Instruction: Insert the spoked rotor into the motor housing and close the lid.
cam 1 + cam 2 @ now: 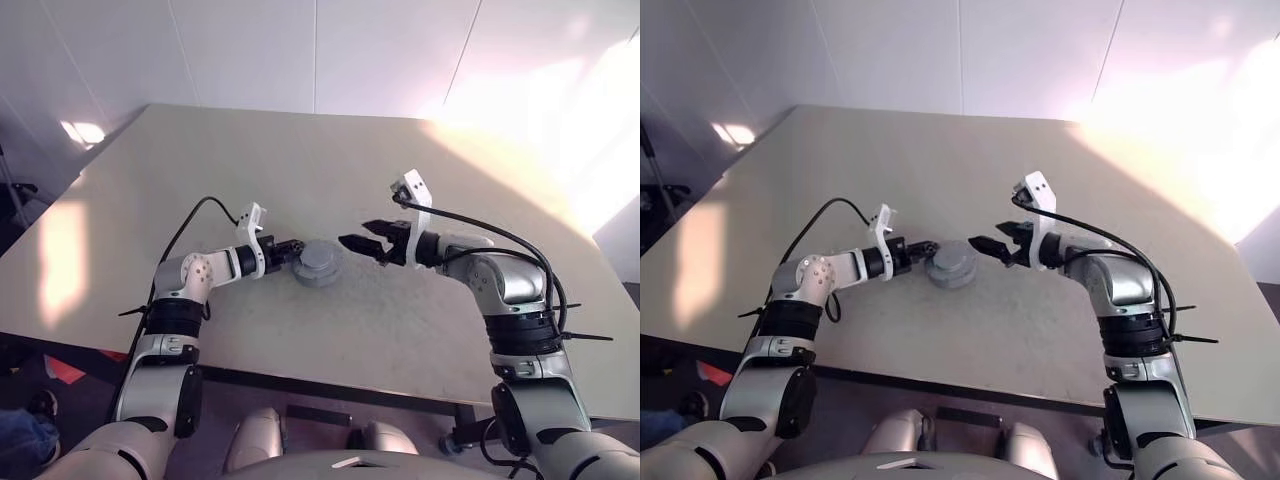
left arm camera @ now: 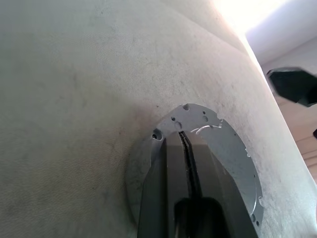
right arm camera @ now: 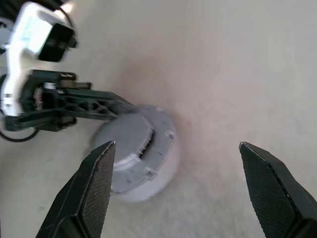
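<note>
Head views: a round grey motor housing [image 1: 318, 264] stands on the beige table [image 1: 330, 170], between the two arms and near the table's middle. A pale lid [image 1: 951, 258] sits on top of it, so the inside is hidden. The left gripper [image 1: 292, 250] is pressed shut, its fingertips touching the housing's left side at the rim. The right gripper [image 1: 352, 243] hangs just to the right of the housing, clear of it, with its fingers spread wide and nothing between them.

Left wrist view: the left gripper's closed fingers [image 2: 190, 168] lie over the flat grey lid [image 2: 233, 153], which has small holes around its edge. One dark finger of the right gripper shows off to the side.

Right wrist view: the two black fingers [image 3: 94, 183] stand far apart. Beyond them sits the closed housing [image 3: 141, 158], the left gripper [image 3: 116, 106] touching its top edge.
</note>
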Controlling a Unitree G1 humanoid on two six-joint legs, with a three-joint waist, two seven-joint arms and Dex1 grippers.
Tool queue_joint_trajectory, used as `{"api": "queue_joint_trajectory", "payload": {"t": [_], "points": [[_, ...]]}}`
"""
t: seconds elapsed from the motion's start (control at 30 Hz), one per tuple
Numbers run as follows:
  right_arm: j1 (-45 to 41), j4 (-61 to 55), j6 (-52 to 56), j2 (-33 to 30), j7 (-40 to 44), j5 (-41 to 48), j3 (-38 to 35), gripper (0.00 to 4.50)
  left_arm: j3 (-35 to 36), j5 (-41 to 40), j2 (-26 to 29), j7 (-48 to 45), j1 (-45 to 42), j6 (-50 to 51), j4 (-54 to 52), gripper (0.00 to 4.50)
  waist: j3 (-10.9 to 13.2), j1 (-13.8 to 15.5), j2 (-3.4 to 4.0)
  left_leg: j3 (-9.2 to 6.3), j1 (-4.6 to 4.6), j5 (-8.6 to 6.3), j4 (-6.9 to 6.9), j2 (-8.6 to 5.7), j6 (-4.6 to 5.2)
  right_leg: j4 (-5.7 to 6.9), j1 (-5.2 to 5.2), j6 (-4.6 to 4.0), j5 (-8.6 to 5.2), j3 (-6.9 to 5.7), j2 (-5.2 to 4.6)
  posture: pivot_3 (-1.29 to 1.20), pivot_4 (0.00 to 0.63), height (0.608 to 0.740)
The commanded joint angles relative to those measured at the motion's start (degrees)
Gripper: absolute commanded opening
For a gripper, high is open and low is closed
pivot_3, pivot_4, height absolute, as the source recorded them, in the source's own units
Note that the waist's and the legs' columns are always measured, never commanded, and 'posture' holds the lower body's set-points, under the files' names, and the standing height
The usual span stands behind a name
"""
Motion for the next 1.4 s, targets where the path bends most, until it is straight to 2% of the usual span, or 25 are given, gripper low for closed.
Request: {"api": "queue_joint_trajectory", "payload": {"t": [0.03, 0.23, 0.3, 0.4, 0.63, 0.8, 1.07, 1.3, 1.4], "points": [[-0.5, -0.1, 12.3, 2.6, -4.8, 4.7, -7.2, 4.49, -0.8, 1.3, 0.5, 0.0, 0.5, -0.4, 1.1, 0.0, 0.0, 0.0, 0.01, 0.0, -0.01, 0.03, 0.0, 0.0, -0.05, 0.01, -0.02, 0.0, 0.0, 0.0, 0.0, 0.0, 0.0, 0.74], [-0.7, -3.6, 24.8, 9.4, -9.9, 7.5, -14.2, 4.49, -0.2, 1.0, 0.9, -0.2, 0.4, -1.2, 1.0, 0.0, 0.0, -0.1, 0.04, 0.0, -0.06, 0.12, -0.09, 0.01, -0.21, 0.06, -0.16, -0.01, -0.01, -0.01, 0.0, 0.0, 0.0, 0.74], [-2.8, -2.4, 27.6, 13.1, -13.0, 7.1, -18.7, 4.49, 0.0, 0.9, 1.1, -0.3, 0.3, -1.6, 1.0, 0.0, 0.0, -0.2, 0.04, 0.0, -0.04, 0.15, -0.1, 0.01, -0.26, 0.09, -0.18, -0.01, -0.01, -0.01, 0.0, 0.0, 0.0, 0.74], [-5.1, 0.2, 28.7, 16.6, -16.8, 7.2, -23.2, 4.49, 0.4, 0.8, 1.5, -0.3, -0.1, -2.1, 1.3, 0.0, 0.0, -0.2, 0.05, 0.0, -0.13, 0.22, -0.1, 0.01, -0.38, 0.25, -0.35, -0.03, -0.01, 0.0, 0.0, 0.0, 0.0, 0.74], [-7.1, 3.1, 28.7, 22.2, -22.3, 6.7, -26.9, 4.49, 1.2, 0.7, 2.6, -0.8, -0.5, -2.7, 1.6, 0.0, 0.0, -0.1, 0.05, -0.01, -0.38, 0.32, -0.19, 0.01, -0.55, 0.35, -0.67, -0.04, -0.02, 0.0, 0.0, 0.0, 0.0, 0.74], [-6.0, 3.6, 28.7, 24.8, -23.1, 7.7, -26.4, 4.49, 1.8, 0.9, 3.0, -0.8, -1.3, -3.1, 2.2, 0.0, 0.0, -0.4, 0.05, -0.02, -0.59, 0.35, -0.21, 0.01, -0.59, 0.42, -0.89, -0.02, 0.0, -0.01, 0.0, 0.0, 0.0, 0.74], [-6.3, 2.9, 28.7, 25.0, -21.3, 12.8, -24.0, 4.49, 1.9, 1.0, 3.1, -1.0, -1.6, -3.4, 2.5, 0.0, 0.0, -0.3, 0.04, -0.01, -0.62, 0.36, -0.25, 0.01, -0.62, 0.41, -0.92, 0.0, 0.01, -0.02, 0.0, 0.0, 0.0, 0.74], [-7.8, 5.6, 27.2, 26.4, -22.1, 11.0, -23.4, 4.49, 1.7, 1.0, 3.0, -1.0, -1.5, -3.7, 2.4, 0.0, 0.0, -0.3, 0.04, -0.02, -0.62, 0.38, -0.25, 0.01, -0.64, 0.44, -0.93, 0.07, 0.05, -0.03, 0.01, 0.0, 0.0, 0.74], [-8.2, 6.0, 26.3, 26.8, -22.2, 10.6, -22.4, 3.92, 1.9, 1.0, 3.1, -1.0, -1.3, -3.7, 2.2, 0.0, 0.0, -0.3, 0.04, -0.02, -0.62, 0.39, -0.25, 0.01, -0.66, 0.46, -0.94, 0.05, 0.05, -0.03, 0.01, 0.0, 0.0, 0.74]]}}
